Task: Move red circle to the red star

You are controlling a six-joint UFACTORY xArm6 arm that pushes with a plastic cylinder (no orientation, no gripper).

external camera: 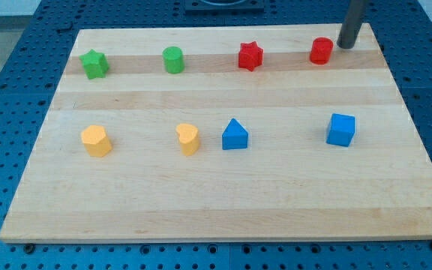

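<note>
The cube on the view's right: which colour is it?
Blue cube; the camera view shows it clearly.

red circle (pixel 321 51): short red cylinder, upright, upper right of frame, near the counter's (pixel 216 195) top edge. red star (pixel 250 56): chunky red star block, flat on its base, upper centre-right. Same row, star left of circle, clear gap between them, not touching.

Pale wood board (pixel 223 202), smooth matt grain.
</note>
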